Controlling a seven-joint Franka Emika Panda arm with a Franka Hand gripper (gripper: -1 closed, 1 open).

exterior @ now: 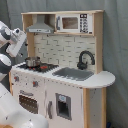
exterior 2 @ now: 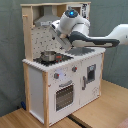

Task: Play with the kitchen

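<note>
White panels and light wood make up the kitchen (exterior: 62,75), which fills the centre of both exterior views and stands on a wooden table (exterior 2: 100,107) seen in the lower part of the second exterior view. The white robot arm (exterior 2: 95,37) enters from the second exterior view's right and bends toward the stove side. Its hand (exterior: 16,42) sits at the left edge of the first exterior view, above the stovetop; whether its fingers are spread or closed cannot be told, and nothing is seen in its grip. A grey hood (exterior: 40,27) hangs upper left, a microwave (exterior: 74,22) beside it. Lower down sit the sink (exterior: 74,74), black faucet (exterior: 85,59) and a small metal pot (exterior: 32,62) on the burners.
</note>
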